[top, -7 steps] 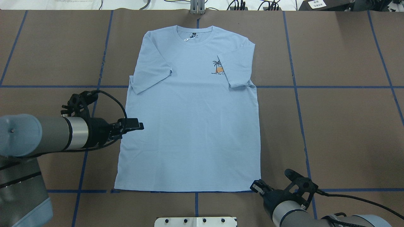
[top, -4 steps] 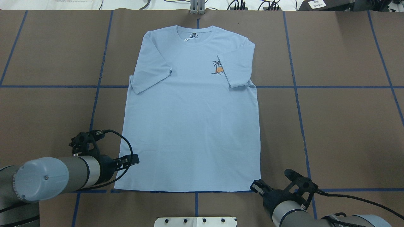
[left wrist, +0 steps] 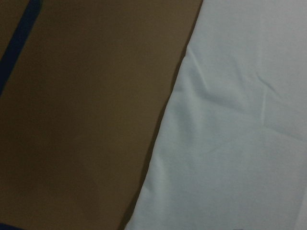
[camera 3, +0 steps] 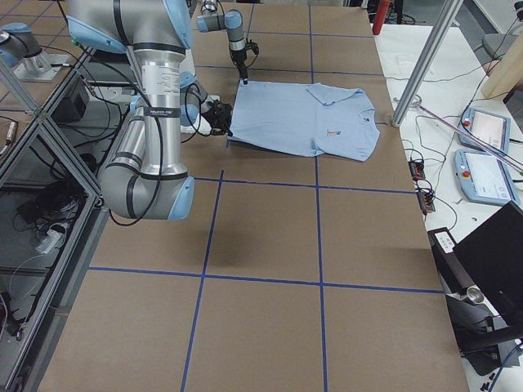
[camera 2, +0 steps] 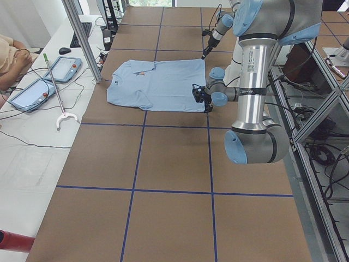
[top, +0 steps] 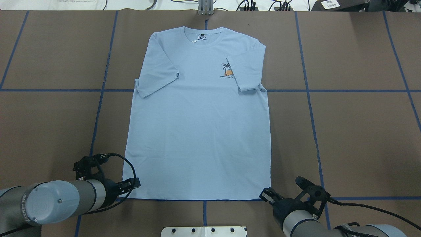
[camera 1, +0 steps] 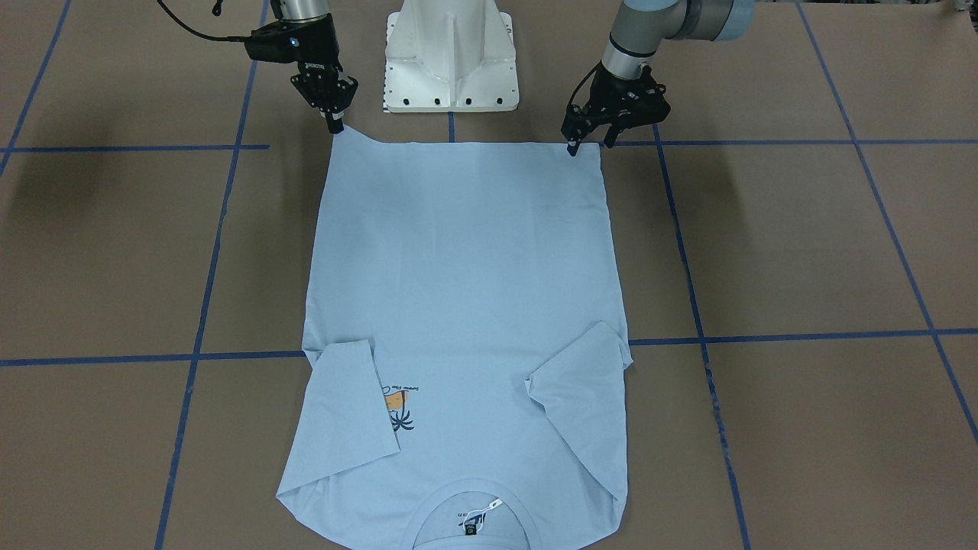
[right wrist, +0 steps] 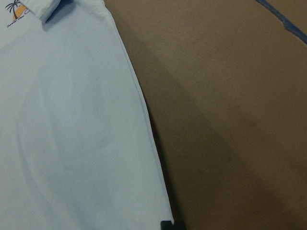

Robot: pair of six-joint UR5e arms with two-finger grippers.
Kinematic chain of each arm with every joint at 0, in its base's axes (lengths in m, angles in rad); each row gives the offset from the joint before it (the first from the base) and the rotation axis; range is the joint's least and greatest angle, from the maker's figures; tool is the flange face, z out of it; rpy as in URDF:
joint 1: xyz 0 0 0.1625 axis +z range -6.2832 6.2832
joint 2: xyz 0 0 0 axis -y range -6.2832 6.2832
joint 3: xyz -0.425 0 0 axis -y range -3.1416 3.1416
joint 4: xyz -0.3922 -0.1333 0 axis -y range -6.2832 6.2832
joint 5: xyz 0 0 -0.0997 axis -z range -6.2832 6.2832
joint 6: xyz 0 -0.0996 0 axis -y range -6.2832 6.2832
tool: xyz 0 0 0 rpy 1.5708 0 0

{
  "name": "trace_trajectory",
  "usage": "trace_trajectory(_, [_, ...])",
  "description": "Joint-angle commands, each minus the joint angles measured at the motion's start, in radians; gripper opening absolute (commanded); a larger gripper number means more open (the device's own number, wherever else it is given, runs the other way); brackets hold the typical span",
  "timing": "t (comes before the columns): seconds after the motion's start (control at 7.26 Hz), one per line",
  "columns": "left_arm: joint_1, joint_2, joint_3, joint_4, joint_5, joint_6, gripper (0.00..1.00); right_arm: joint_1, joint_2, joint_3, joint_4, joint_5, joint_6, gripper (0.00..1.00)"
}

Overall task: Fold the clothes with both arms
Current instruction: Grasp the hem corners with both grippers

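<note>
T-shirt flat on bench. Left hand spread at hem corner, right hand at the other, grip unclear. Risk: pinching only one layer, so the fold skews.

The front-facing view's bottom edge cuts off the collar of the light blue short-sleeved T-shirt. One folded-in sleeve hides part of its orange-and-dark palm-tree print; the lettering beneath, and on its dark neck label, is too small to read. The left wrist view is blurred.
</note>
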Motion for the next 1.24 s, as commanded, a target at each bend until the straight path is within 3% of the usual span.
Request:
trace_trajectory(0.0, [0.005,0.000,0.008,0.007,0.000,-0.001,0.77,0.000,0.002,0.001,0.000,0.000,0.000,0.00])
trace_trajectory(0.14, [0.005,-0.001,-0.001,0.007,0.000,-0.001,0.68,0.000,0.002,0.001,0.000,0.000,0.000,0.00])
trace_trajectory(0.69, [0.011,0.002,0.003,0.008,0.000,-0.001,0.67,0.000,0.002,-0.001,0.000,0.000,0.000,0.00])
trace_trajectory(0.83, [0.011,0.000,0.003,0.008,0.000,-0.003,0.62,0.000,0.001,-0.001,0.000,0.000,0.000,0.00])
trace_trajectory(1.1, [0.013,0.002,0.006,0.008,0.000,-0.001,0.36,0.000,0.002,-0.002,0.000,0.000,0.000,0.00])
